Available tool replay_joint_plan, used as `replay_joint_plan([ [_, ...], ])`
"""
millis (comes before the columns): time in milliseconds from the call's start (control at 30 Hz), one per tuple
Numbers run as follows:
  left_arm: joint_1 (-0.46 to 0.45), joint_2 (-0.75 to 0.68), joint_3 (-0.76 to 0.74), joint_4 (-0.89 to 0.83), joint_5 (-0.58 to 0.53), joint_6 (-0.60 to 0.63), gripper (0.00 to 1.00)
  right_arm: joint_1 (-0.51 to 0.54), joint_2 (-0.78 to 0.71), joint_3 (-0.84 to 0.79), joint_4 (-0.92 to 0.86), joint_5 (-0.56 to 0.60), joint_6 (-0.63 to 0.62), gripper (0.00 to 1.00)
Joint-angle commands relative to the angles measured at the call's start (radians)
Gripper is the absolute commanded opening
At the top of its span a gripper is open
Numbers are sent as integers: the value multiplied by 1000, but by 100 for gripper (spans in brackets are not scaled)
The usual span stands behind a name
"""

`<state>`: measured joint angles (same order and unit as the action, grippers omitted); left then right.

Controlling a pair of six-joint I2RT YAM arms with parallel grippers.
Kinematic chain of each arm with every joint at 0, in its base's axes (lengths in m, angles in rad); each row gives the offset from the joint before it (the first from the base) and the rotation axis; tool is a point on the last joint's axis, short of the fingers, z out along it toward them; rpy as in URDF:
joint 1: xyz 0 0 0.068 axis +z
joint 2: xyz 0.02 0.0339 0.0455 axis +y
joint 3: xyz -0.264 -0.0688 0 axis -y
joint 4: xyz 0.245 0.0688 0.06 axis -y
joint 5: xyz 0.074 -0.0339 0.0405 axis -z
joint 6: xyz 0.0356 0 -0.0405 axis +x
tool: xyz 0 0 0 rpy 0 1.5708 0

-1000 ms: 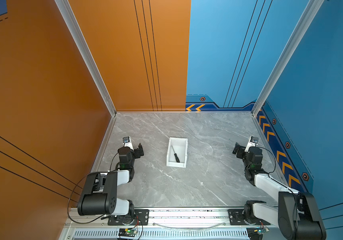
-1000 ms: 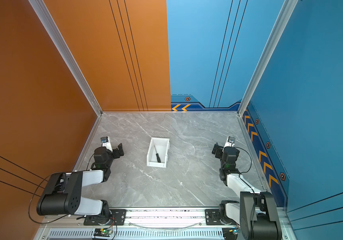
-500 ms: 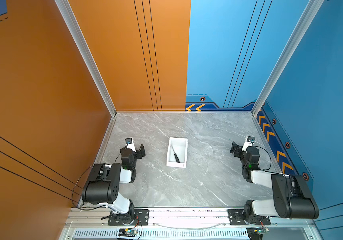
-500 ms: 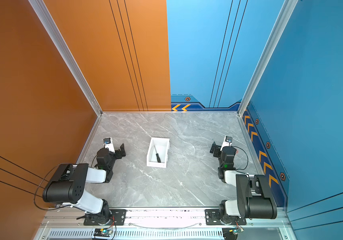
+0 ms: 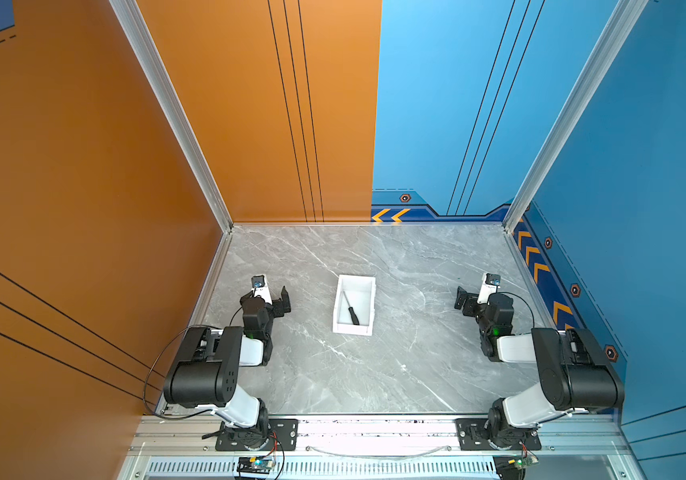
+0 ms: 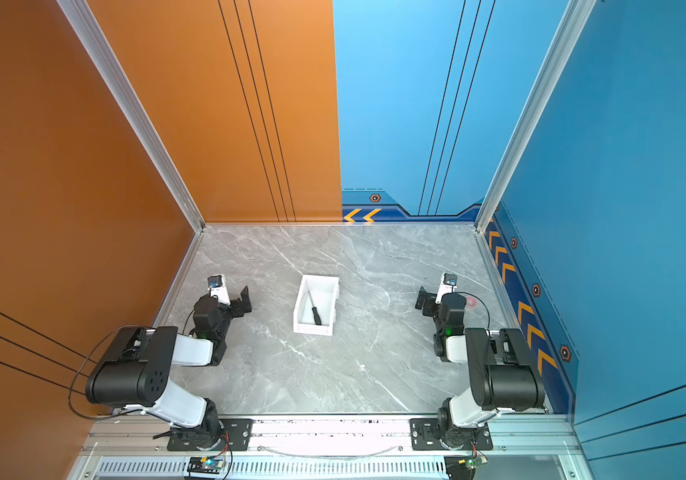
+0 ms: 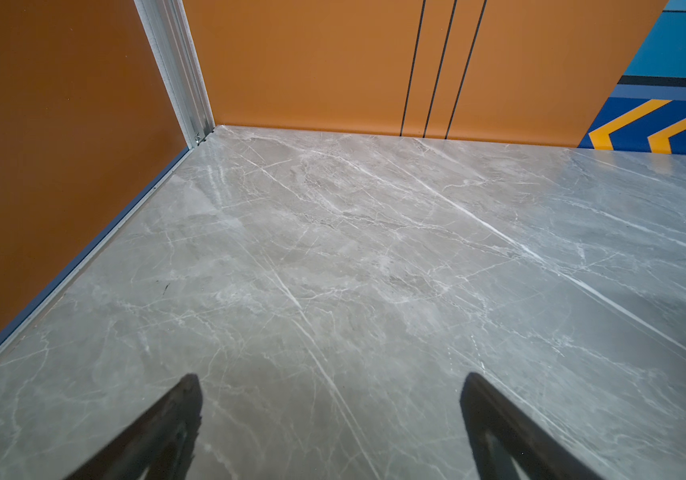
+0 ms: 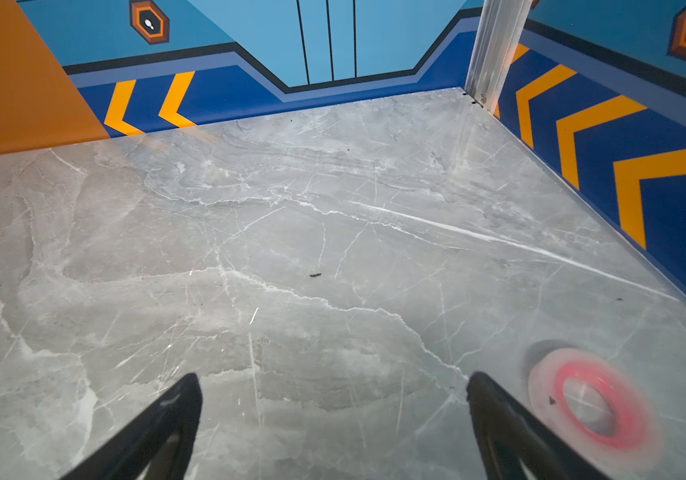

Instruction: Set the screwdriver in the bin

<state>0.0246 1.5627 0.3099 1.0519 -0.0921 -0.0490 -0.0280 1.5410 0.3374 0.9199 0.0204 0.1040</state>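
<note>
- Left gripper (image 5: 277, 300): sits left of centre in both top views (image 6: 238, 302). In the left wrist view its fingers (image 7: 158, 432) stand wide apart at the bottom edge of the frame, with bare table between them. It holds nothing and touches nothing.
- Right gripper (image 5: 466, 300): sits right of centre in both top views (image 6: 425, 302). In the right wrist view its fingers (image 8: 511, 432) are spread wide at the bottom edge. Nothing is held.
- Screwdriver (image 5: 350, 308): lies inside the bin (image 5: 368, 286), slanted, handle toward the lower edge of the frame, shaft toward the upper left. Confirmed in both top views (image 6: 313, 309). Well apart from both grippers.
- Bin: white, rectangular, at the centre of the table in both top views (image 6: 332, 291), between the two grippers.
- Table (image 5: 374, 374): grey marble pattern with pale veins.
- Room: orange walls (image 5: 84, 166) at left and upper left of the frame, blue walls (image 5: 644, 166) at upper right and right, with yellow chevrons along the base.
- View differences: neither wrist view shows the bin or screwdriver. The right wrist view alone shows clearly a red-and-white ring (image 8: 590, 399), blurred, on the table at lower right just beside one finger; a top view shows it only as a faint reddish spot (image 6: 471, 301).
</note>
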Motion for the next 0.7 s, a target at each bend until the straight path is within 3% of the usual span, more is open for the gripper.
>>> replay_joint_plan([
  [0,-8,4,54,-90,37,31,98,22,5,35,-11,15,-33,100],
  [100,-26,4,71,-123,56,58,98,49,5,37,-14,67,-45,100],
  [667,-25,2,66,-121,60,56,98,44,7,37,-12,58,-44,100],
])
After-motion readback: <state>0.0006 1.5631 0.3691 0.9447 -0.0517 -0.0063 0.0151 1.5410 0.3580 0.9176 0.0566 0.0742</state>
